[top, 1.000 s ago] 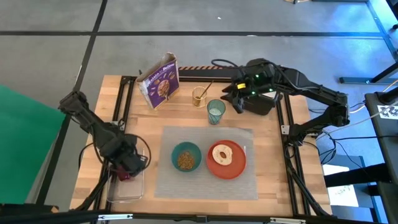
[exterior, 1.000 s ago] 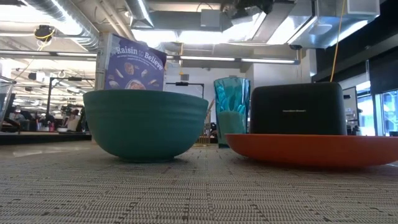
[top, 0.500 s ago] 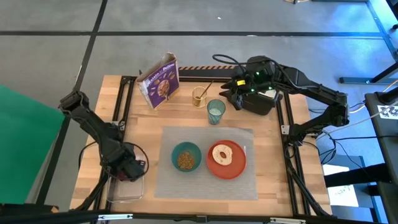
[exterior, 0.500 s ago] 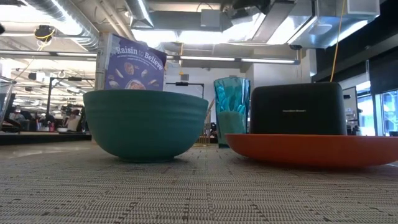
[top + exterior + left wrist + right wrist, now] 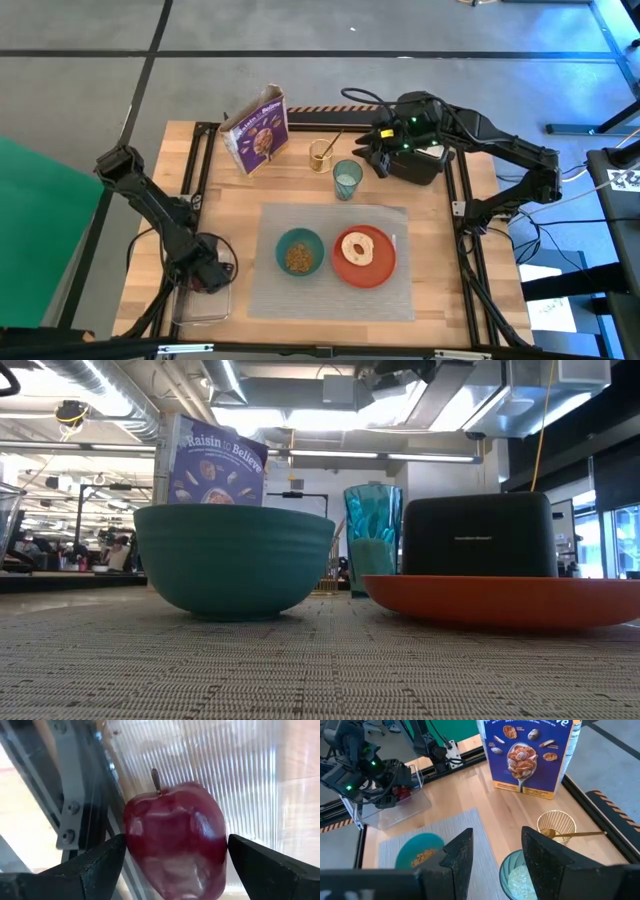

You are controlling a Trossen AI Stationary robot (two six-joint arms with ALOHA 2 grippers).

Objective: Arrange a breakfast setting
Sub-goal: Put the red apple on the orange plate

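A dark-red apple (image 5: 175,845) is between the fingers of my left gripper (image 5: 205,277), over the clear tray (image 5: 200,303) at the near left. On the grey placemat (image 5: 300,300) stand a teal bowl (image 5: 299,251) with cereal and an orange-red plate (image 5: 385,268) bearing a bagel (image 5: 356,247). A translucent teal cup (image 5: 347,178) stands just beyond the mat. A gold spoon (image 5: 580,835) leans in a gold wire holder (image 5: 322,152). My right gripper (image 5: 375,150) is open and empty at the far right, by the black toaster (image 5: 420,162). My left gripper pinches the apple between its two fingers, one finger (image 5: 100,867) on each of its two opposite sides (image 5: 132,840). The stem shows beyond the fingers. The ribbed tray floor lies behind the apple; whether the apple rests on it I cannot tell.
A purple cereal box (image 5: 257,130) stands at the far left of the table. A black rail runs along the far edge. Black frame rails (image 5: 200,170) border the table's left and right sides. Bare wood shows between tray and mat.
My left gripper has moved a little toward the table's near edge, over the tray, and now covers the apple in the high view.
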